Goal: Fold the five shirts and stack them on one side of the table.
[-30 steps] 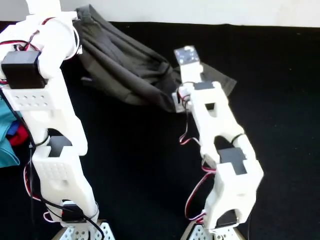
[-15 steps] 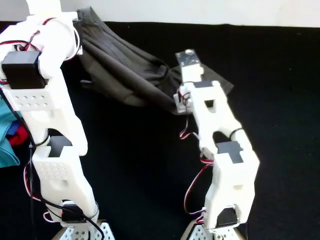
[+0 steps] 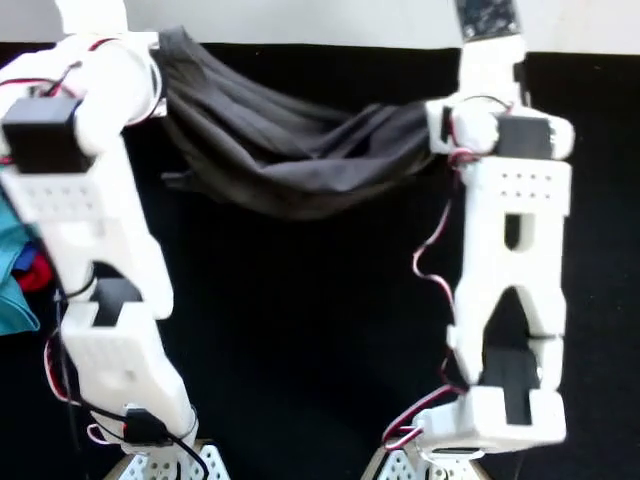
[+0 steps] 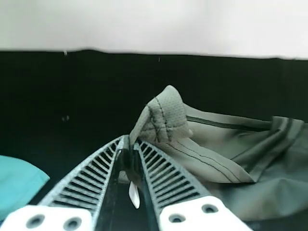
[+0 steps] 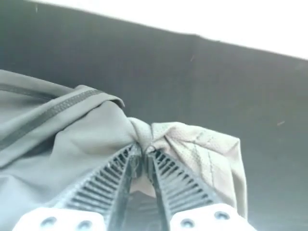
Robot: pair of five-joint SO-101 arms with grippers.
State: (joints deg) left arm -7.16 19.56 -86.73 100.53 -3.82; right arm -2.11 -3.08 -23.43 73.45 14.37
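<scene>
Above the black table (image 3: pixel 300 360), a dark grey shirt (image 3: pixel 300 160) hangs slung between the two arms like a hammock. It is bunched into long folds and sags in the middle. I cannot tell whether its lowest fold clears the cloth-covered surface. One end runs up to the left arm (image 3: pixel 90 200) at the far left and the other end to the right arm (image 3: pixel 510 200), which stands tall at the right. Seen from the left wrist, the left arm's fingers (image 4: pixel 91 178) are drawn together with hardly a gap, pinching the shirt's edge right at their tips. A stitched corner of hem (image 4: pixel 166 113) pokes up just past them, and the rest of the fabric spreads away to one side. Seen from the right wrist, the right arm's fingers (image 5: pixel 178 185) are likewise pressed close on a gathered knot of the shirt. The cloth puffs out on both sides of the tips, with a seamed fold on one side and a paler, mesh-like flap (image 5: pixel 202 149) on the other. So the garment sits in the grip at both ends, caught at the very tips, not deep between the ribbed pads. Off at the table's left edge, beside the left arm, lies a heap of teal cloth (image 3: pixel 15 290) with a bit of red (image 3: pixel 35 270) tucked against it, well apart from the hanging shirt.
</scene>
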